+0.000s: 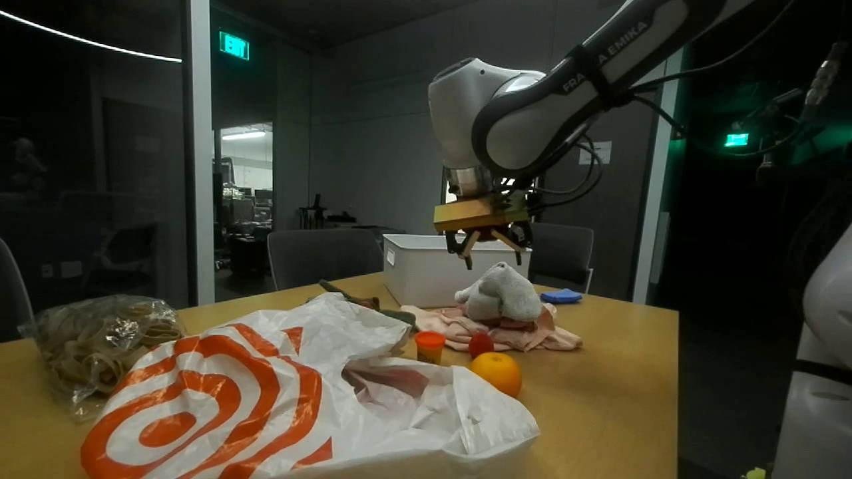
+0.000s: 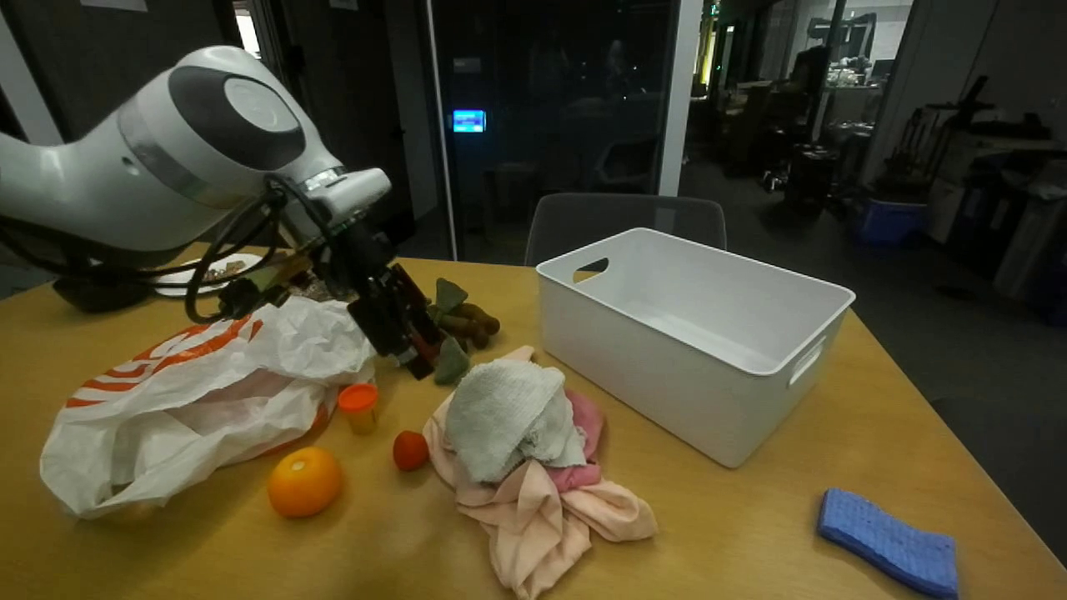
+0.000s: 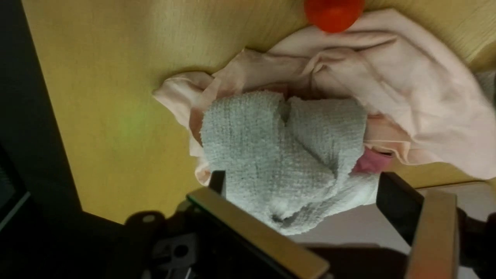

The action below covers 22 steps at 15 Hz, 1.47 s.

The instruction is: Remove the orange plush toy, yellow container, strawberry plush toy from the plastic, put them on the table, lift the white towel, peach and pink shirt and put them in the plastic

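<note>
My gripper (image 1: 494,261) is open and empty, above the white towel (image 1: 502,296). In the wrist view the towel (image 3: 271,155) lies below and between the fingertips (image 3: 304,186), apart from them. The towel is bunched on top of the peach cloth (image 2: 533,508) and the pink shirt (image 2: 586,417), which shows only in part. The orange toy (image 2: 305,482), the yellow container (image 2: 360,414) with an orange lid and the red strawberry toy (image 2: 410,451) stand on the table between the bag and the cloths. The white plastic bag (image 2: 192,417) with orange rings lies crumpled, its mouth partly open.
A white bin (image 2: 667,383) stands beside the cloth pile. A blue cloth (image 2: 888,540) lies near the table edge. A brown and green plush toy (image 2: 471,323) lies behind the pile. A clear bag of tan material (image 1: 106,346) lies past the plastic bag.
</note>
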Motion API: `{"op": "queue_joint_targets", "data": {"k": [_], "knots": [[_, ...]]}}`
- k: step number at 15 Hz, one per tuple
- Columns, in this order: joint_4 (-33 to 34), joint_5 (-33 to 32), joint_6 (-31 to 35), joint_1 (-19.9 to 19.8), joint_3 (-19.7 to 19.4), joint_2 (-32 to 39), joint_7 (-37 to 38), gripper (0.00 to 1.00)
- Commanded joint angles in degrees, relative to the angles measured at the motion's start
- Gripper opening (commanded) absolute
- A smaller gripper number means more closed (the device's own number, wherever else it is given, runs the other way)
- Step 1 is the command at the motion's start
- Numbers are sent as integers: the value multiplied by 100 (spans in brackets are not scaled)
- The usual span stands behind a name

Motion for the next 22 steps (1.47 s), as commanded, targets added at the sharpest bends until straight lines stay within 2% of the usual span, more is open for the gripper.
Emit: {"op": "queue_joint_targets", "data": {"k": [1, 11, 14, 15, 16, 22], "knots": [[448, -326, -173, -108, -237, 583, 318, 100], [615, -1202, 254, 76, -736, 1407, 465, 100], [660, -1109, 250, 119, -837, 1493, 383, 100], [656, -1073, 279, 137, -863, 1493, 385, 75], [655, -1081, 304, 149, -879, 1491, 420, 74], [665, -1017, 381, 210, -943, 1462, 371, 27]]}}
